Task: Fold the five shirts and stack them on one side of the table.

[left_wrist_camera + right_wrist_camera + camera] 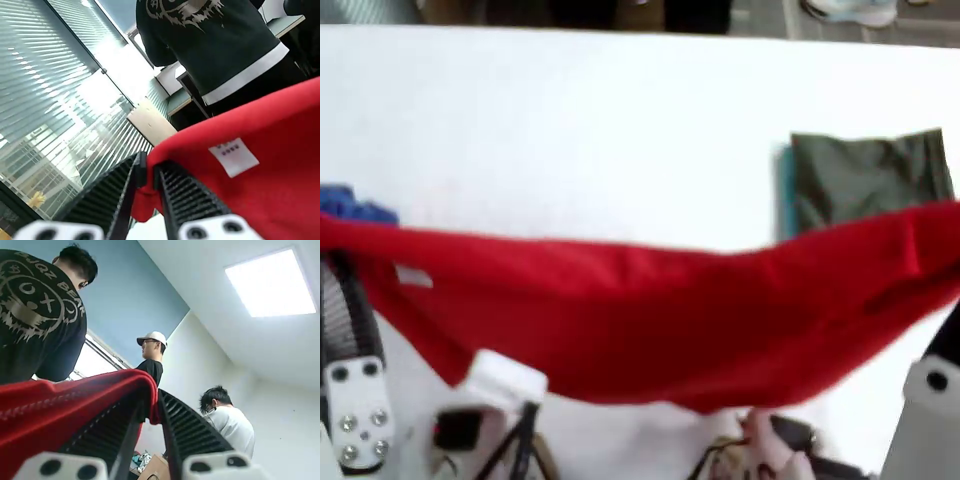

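A red shirt point(650, 310) hangs stretched across the front of the white table point(570, 130), held up at both ends. My left gripper point(148, 177) is shut on its edge near a white label point(233, 156), at the left in the high view. My right gripper point(150, 412) is shut on the other end of the red shirt point(55, 405), at the right. A folded dark green shirt point(870, 180) lies on a teal one point(785, 190) at the table's right. A blue shirt point(355, 207) peeks out at the left edge.
The back and middle of the table lie bare and white. Arm bases and cables point(510, 440) crowd the front edge under the hanging shirt. People stand beyond the table's far side.
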{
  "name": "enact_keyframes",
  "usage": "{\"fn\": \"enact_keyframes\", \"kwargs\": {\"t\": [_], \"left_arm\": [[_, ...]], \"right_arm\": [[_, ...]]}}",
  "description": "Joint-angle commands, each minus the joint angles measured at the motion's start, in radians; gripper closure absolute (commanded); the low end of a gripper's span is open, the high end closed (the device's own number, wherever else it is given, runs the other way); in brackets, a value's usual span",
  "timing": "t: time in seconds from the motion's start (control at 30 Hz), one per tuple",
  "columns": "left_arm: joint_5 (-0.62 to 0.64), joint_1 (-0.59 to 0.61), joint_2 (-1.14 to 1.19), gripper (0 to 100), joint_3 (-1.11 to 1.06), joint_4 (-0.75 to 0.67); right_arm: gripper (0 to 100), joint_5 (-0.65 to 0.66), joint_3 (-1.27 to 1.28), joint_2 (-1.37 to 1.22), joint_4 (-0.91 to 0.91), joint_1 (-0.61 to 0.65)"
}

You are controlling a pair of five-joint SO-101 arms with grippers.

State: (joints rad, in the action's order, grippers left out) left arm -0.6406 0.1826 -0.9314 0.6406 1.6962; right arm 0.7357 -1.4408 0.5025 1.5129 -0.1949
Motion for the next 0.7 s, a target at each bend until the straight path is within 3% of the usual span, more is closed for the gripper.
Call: {"fn": "enact_keyframes", "kwargs": {"t": [0.0, 0.17, 0.43, 0.67], "left_arm": [[0.005, -0.003, 0.002, 97, -0.002, 0.044], [0.000, -0.005, 0.008, 97, -0.074, 0.008], [-0.005, -0.005, 0.008, 97, -0.584, -0.279], [-0.005, 0.003, 0.008, 97, -0.820, -0.496]], "right_arm": [[97.8, 0.008, 0.008, 0.008, 0.018, -0.002], [97.8, -0.002, 0.072, -0.067, 0.010, -0.002], [97.8, -0.003, 0.175, -0.265, -0.007, -0.001], [97.8, -0.003, 0.175, -0.470, -0.007, 0.039]]}}
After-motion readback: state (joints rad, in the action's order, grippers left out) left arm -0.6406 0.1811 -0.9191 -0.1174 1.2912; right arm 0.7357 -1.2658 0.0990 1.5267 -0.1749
